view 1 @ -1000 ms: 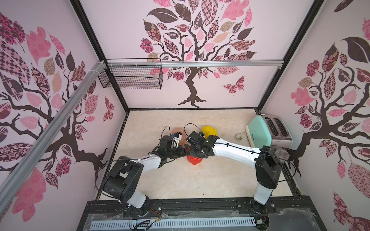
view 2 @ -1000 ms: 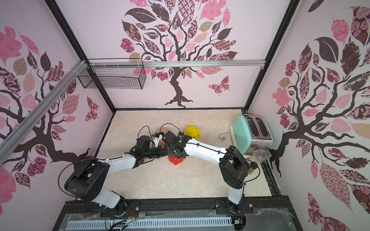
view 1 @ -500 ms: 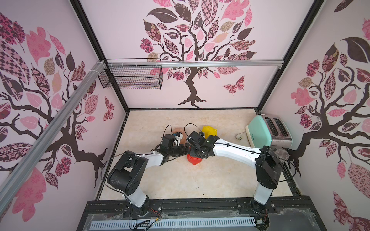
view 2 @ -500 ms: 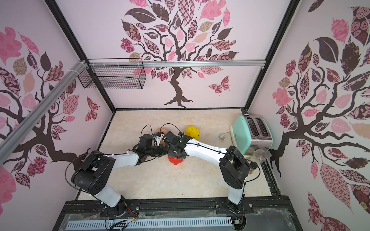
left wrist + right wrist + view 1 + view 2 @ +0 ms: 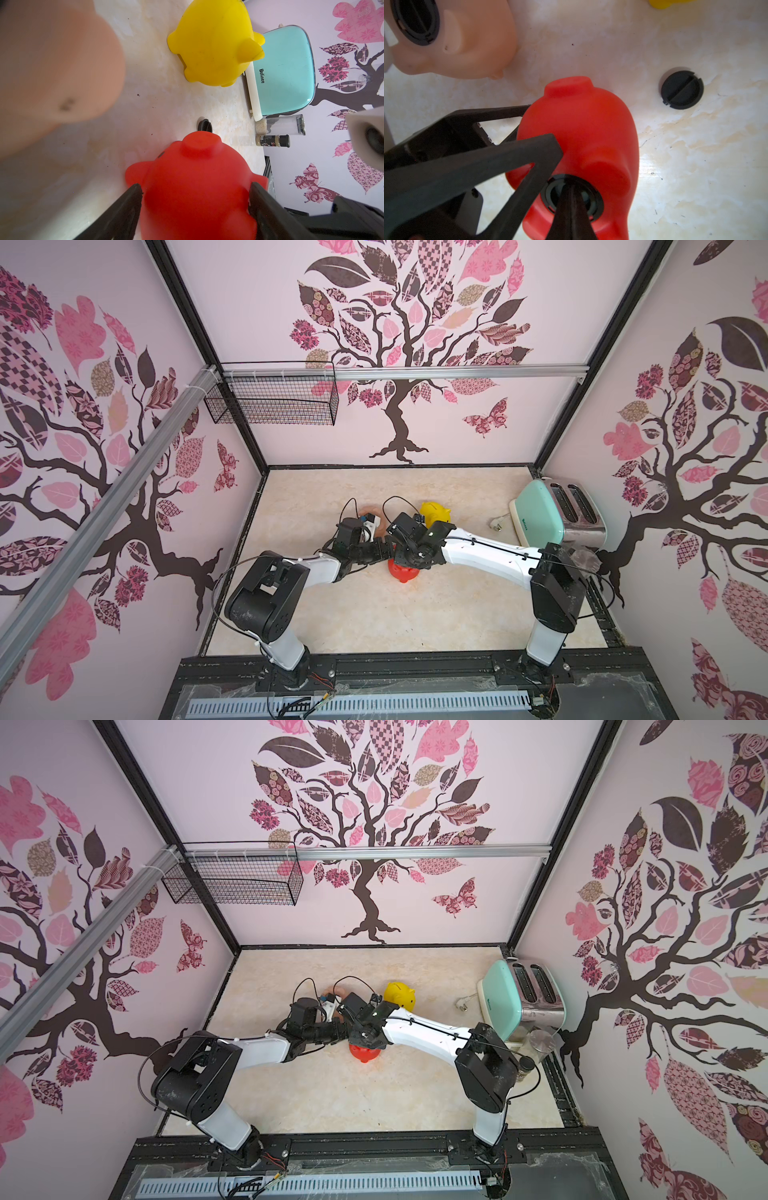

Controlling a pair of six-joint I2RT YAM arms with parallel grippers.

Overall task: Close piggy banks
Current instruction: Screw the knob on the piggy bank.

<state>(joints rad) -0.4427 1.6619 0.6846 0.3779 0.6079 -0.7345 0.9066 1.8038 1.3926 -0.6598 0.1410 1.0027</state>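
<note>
The red piggy bank [image 5: 195, 176] lies belly up in the middle of the floor, also seen as the red piggy bank [image 5: 402, 572]. My left gripper [image 5: 195, 186] is closing on it, one finger against each flank. A black plug [image 5: 593, 199] sits in its belly hole, and my shut right gripper [image 5: 572, 187] presses its tips into that plug. The peach-pink piggy bank [image 5: 467, 41] lies close beside it with a black plug [image 5: 416, 20] in its belly. Farther back stands the yellow piggy bank [image 5: 212, 43]. A loose black plug [image 5: 682, 89] lies on the floor near the red one.
A mint-green toaster [image 5: 540, 514] stands against the right wall, with its cord plug [image 5: 496, 522] on the floor. A glass jar [image 5: 280, 124] and a small spice bottle [image 5: 272, 140] lie beside it. A wire basket [image 5: 270, 400] hangs on the back wall. Both arms cross above the pigs.
My left gripper has reached in from the left and narrowed its jaws onto the red piggy bank. The right arm and the pigs have stayed where they were.
</note>
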